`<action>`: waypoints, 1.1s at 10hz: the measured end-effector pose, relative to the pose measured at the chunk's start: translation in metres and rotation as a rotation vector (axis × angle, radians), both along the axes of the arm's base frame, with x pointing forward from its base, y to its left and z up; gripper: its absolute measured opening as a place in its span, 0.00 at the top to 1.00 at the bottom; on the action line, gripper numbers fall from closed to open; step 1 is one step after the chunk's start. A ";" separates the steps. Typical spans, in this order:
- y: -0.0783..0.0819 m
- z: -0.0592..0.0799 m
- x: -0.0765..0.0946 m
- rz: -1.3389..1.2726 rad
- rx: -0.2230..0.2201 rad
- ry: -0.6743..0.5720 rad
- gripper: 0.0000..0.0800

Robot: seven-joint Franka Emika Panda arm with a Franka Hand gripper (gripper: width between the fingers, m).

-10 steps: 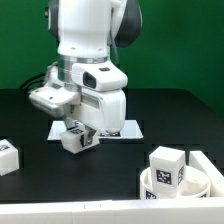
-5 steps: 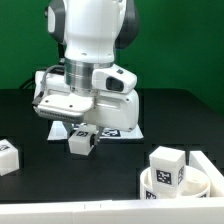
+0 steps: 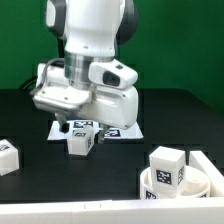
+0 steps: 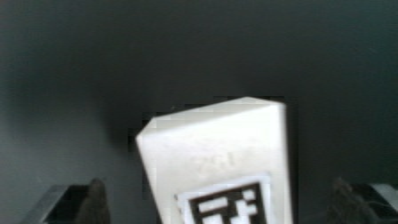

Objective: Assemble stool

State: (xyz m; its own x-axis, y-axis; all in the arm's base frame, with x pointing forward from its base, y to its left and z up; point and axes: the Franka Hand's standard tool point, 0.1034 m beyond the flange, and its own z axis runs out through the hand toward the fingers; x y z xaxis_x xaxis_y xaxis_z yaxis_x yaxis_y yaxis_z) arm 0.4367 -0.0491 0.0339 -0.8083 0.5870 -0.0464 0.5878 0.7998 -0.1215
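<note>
A white block leg [image 3: 80,142] with marker tags lies on its side on the black table, at the front edge of the marker board [image 3: 118,130]. My gripper [image 3: 79,126] is just above it, open, with a finger on each side and a gap to the leg. In the wrist view the leg [image 4: 217,160] fills the middle, and the dark fingertips [image 4: 75,203] sit wide apart at the edges. The round white seat [image 3: 200,182] lies at the exterior view's lower right. A second leg [image 3: 167,165] stands in the seat. A third leg [image 3: 7,156] lies at the far left.
The white arm body [image 3: 90,60] looms over the middle of the table. A white table edge [image 3: 70,212] runs along the front. A green wall stands behind.
The leg, held tilted a second ago, now lies flat on the table. The arm has shifted a little, and the jaws stand off the leg.
</note>
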 end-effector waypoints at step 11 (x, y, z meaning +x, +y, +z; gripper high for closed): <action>0.004 0.027 0.036 -1.410 -0.045 -0.161 0.19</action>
State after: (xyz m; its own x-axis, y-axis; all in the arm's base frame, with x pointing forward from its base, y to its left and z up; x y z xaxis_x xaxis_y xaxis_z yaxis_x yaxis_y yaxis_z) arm 0.4727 -0.0451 0.0606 0.4602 0.8797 -0.1200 0.8867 -0.4621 0.0127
